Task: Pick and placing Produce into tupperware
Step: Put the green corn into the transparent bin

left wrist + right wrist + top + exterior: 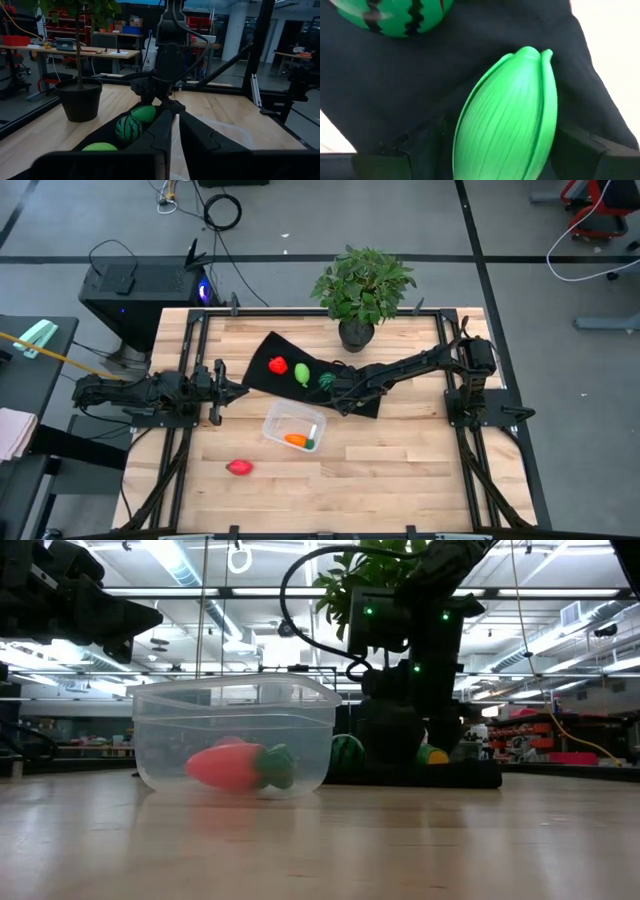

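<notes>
Green ribbed produce [507, 120] sits between right end effector [485, 152] fingers, spread apart; squeeze its middle gently before lifting.

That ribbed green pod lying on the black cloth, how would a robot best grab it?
Across its narrow middle, from above. The green pod lies flat and elongated on the black cloth, so fingers straddling its long sides fit best. The right gripper appears placed that way.
</notes>
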Controlling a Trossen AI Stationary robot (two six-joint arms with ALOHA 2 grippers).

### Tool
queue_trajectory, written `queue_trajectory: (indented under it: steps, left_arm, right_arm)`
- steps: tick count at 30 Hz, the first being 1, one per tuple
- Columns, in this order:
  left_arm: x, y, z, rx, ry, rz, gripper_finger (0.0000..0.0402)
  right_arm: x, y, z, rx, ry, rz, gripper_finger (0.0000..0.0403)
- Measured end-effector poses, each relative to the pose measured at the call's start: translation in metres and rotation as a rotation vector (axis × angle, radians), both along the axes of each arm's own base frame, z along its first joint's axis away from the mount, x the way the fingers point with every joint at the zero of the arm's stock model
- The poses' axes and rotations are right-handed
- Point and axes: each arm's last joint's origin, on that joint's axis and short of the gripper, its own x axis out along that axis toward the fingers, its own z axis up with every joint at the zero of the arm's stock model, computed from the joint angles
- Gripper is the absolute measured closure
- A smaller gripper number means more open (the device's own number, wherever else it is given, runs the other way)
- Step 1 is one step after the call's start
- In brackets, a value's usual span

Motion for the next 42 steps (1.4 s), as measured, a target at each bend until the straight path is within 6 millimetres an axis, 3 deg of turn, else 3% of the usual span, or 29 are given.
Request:
queue_trajectory:
  steps: [10, 27, 37, 42]
  left_arm:
    - [0.0, 0.0, 0.0, 0.0, 0.0, 0.0, 0.0357]
    - [0.0, 0.0, -0.0001, 0.0, 0.001, 0.0, 0.0356]
    - [0.0, 0.0, -0.0001, 0.0, 0.001, 0.0, 0.0365]
    - [0.0, 0.0, -0.0001, 0.0, 0.001, 0.0, 0.036]
  right_arm:
    - [-0.0002, 0.0, 0.0001, -0.003, 0.003, 0.006, 0.0108]
    - [-0.0004, 0.0, 0.0005, -0.005, 0.006, 0.014, 0.0188]
    - [-0.0034, 0.0001, 0.0007, -0.003, 0.037, 0.02, 0.0187]
    - [-0.0057, 0.0001, 0.0099, -0.002, 0.018, 0.021, 0.0196]
